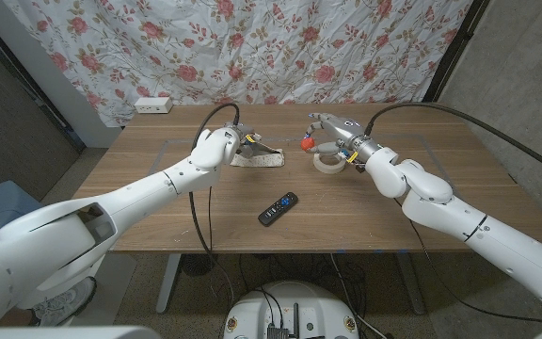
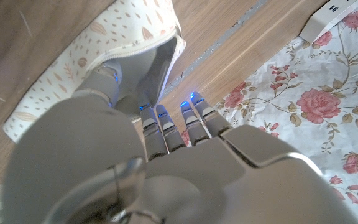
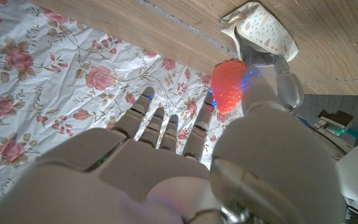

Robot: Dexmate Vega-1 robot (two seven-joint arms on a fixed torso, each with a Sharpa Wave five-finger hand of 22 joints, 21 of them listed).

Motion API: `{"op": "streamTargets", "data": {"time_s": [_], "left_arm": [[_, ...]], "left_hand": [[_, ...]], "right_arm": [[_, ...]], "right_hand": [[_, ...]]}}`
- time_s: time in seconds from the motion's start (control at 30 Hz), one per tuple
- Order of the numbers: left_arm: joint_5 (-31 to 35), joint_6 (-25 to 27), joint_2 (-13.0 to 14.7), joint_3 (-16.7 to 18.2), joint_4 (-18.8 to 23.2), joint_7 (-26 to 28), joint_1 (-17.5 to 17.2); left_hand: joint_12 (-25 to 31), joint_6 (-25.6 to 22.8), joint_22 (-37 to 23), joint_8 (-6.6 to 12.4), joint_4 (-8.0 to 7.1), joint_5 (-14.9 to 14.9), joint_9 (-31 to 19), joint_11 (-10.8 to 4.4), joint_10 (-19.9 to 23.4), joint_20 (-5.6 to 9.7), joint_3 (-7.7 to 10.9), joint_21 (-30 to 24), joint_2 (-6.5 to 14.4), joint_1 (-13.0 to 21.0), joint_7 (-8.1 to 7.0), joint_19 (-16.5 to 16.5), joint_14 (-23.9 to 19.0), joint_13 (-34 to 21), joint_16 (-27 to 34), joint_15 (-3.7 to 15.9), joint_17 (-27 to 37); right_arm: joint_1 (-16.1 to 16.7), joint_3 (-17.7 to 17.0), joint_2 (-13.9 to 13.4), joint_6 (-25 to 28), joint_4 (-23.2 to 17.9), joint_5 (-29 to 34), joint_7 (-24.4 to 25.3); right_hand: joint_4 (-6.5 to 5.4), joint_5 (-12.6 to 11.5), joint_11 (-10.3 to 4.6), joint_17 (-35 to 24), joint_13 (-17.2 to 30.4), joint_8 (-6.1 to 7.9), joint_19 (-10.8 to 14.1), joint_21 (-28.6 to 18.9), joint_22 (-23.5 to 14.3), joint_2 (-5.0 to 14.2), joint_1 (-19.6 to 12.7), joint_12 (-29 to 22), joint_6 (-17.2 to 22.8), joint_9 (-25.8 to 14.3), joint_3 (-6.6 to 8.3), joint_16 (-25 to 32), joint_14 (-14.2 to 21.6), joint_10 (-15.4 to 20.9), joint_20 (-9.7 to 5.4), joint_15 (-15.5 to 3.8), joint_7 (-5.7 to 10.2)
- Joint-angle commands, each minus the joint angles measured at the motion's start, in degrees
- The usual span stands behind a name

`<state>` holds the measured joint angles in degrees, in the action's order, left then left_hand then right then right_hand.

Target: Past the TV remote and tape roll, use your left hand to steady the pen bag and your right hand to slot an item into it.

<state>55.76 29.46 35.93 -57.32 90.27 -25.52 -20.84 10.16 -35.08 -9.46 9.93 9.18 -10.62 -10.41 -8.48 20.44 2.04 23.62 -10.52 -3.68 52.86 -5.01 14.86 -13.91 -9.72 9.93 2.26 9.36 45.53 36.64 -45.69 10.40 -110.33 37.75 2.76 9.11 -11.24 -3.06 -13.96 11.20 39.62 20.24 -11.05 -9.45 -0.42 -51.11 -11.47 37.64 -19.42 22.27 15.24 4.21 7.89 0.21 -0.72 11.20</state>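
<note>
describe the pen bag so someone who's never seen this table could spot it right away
On the wooden table, look toward the far side, in front of the floral curtain. There the left hand holds a flat cream pen bag with small speckles, its mouth open. Unlike the black TV remote nearer the front and the round tape roll, it is soft fabric.

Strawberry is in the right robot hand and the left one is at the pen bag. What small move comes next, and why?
Probably carry the right robot hand toward the robot's left, to the pen bag. It holds the red strawberry above the tape roll, apart from the bag. The left robot hand has fingers in the bag's mouth, and the left wrist view shows it open.
</note>
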Motion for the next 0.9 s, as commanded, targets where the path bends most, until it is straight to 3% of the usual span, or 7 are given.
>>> {"op": "streamTargets", "data": {"time_s": [0.03,0.43,0.9], "left_arm": [[-0.17,-0.92,0.01,0.35,-0.12,-1.24,0.15],[-0.35,-1.65,0.18,0.41,-0.06,-2.05,0.09],[-1.07,-3.21,-0.14,0.34,-0.76,-2.40,0.49]], "left_hand": [[-0.02,0.53,-0.11,0.04,-0.04,-0.50,0.08,-0.26,-0.44,0.98,-0.23,0.17,0.30,-0.30,-0.06,-0.31,0.28,-0.33,-0.12,4.10,0.15],[-0.10,2.26,-0.09,0.03,0.05,-0.50,0.04,-0.82,-1.63,1.01,-0.81,0.13,-0.02,-0.65,-0.36,-0.55,0.86,-0.33,-0.11,4.06,0.14],[-0.10,4.38,-0.08,0.13,0.09,-0.54,-0.01,0.30,-3.25,0.74,-1.47,0.20,-0.27,-1.00,-0.01,-1.24,1.75,-0.33,-0.11,3.73,0.15]], "right_arm": [[-2.54,1.54,1.84,-1.80,2.79,-0.25,0.07],[-4.55,2.94,3.74,-3.27,5.23,-0.61,0.63],[-6.73,4.18,5.67,-4.90,7.90,-1.55,1.26]], "right_hand": [[0.04,-0.32,0.27,-0.24,-0.02,2.24,0.12,0.11,-0.23,0.35,-0.06,0.18,1.41,-0.13,-0.38,-0.19,0.12,0.43,0.31,0.38,0.70],[0.08,-0.30,0.29,-0.24,-0.02,2.32,0.15,0.11,-0.23,0.41,-0.13,0.17,1.52,-0.04,-0.44,-0.23,0.15,0.48,0.29,0.40,0.84],[0.12,-0.29,0.25,-0.24,-0.02,2.44,0.16,0.12,-0.24,0.50,-0.23,0.18,1.74,0.05,-0.49,-0.26,0.15,0.49,0.29,0.33,0.88]]}}
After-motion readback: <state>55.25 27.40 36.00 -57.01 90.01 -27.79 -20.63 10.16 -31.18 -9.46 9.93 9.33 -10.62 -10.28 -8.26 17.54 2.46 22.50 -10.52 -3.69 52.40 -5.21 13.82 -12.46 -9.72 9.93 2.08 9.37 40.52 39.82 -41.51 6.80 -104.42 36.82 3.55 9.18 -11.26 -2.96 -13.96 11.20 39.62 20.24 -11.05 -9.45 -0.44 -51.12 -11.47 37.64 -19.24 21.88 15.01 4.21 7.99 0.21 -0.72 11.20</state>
